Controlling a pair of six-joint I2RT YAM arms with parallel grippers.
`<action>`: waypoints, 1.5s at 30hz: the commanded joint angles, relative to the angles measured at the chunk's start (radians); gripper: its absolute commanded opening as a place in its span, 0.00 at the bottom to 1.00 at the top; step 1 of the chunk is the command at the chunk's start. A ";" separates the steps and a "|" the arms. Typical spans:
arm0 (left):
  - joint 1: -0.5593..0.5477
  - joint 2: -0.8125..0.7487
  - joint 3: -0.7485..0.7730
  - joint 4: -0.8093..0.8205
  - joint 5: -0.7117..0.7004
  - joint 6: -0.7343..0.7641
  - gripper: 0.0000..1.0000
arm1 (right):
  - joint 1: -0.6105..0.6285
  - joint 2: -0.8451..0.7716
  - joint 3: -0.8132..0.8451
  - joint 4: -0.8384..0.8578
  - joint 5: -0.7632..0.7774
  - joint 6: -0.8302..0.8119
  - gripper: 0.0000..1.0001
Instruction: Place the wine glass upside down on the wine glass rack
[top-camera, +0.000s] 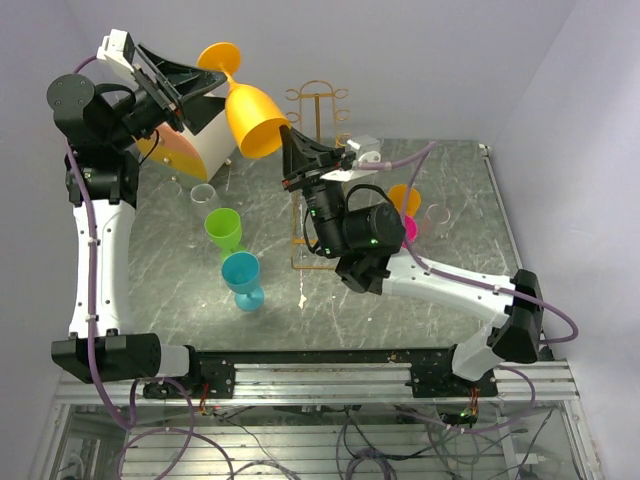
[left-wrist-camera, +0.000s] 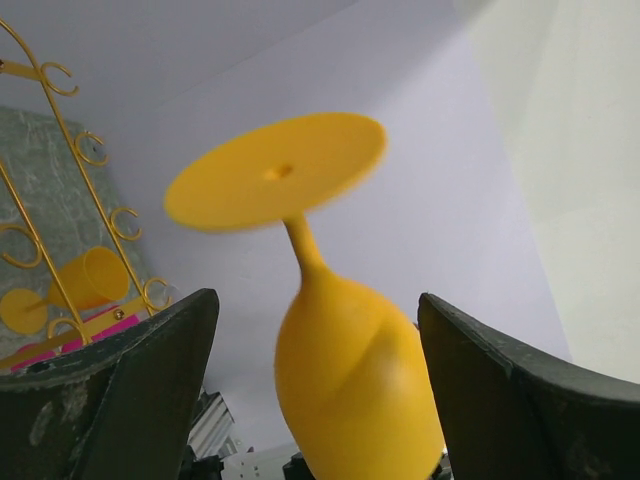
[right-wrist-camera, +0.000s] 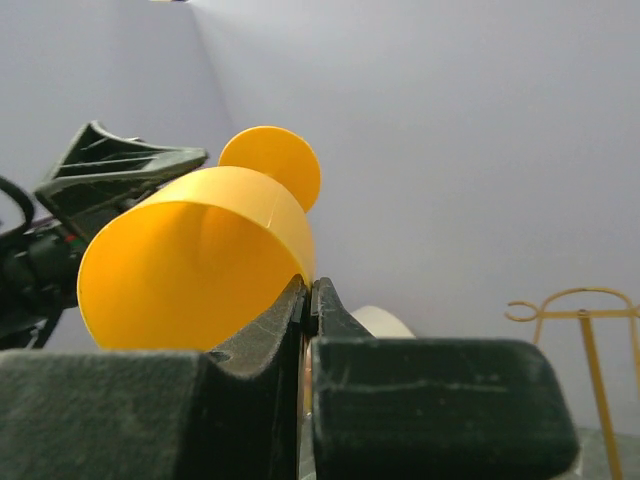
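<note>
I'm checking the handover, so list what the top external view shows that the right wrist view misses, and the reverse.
Only the top view: the green glass and blue glass on the table, and both arms. Only the right wrist view: nothing more. Both: the right claw pinched shut on the orange wine glass at its rim, the bowl's inside, that glass aloft, the left claw by its foot, the wire rack.

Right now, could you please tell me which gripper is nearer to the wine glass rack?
Right. The right gripper, pinching the orange glass, sits beside the rack; the left gripper hangs open farther left.
</note>
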 joint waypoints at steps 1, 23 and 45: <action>0.017 -0.021 0.000 0.051 -0.006 -0.039 0.91 | 0.025 0.031 -0.028 0.271 0.152 -0.189 0.00; -0.008 0.006 0.013 0.069 -0.051 0.054 0.79 | 0.050 0.129 0.078 0.159 0.080 -0.185 0.00; -0.026 0.028 -0.040 0.140 -0.047 0.044 0.32 | 0.065 0.186 0.085 0.176 0.091 -0.213 0.00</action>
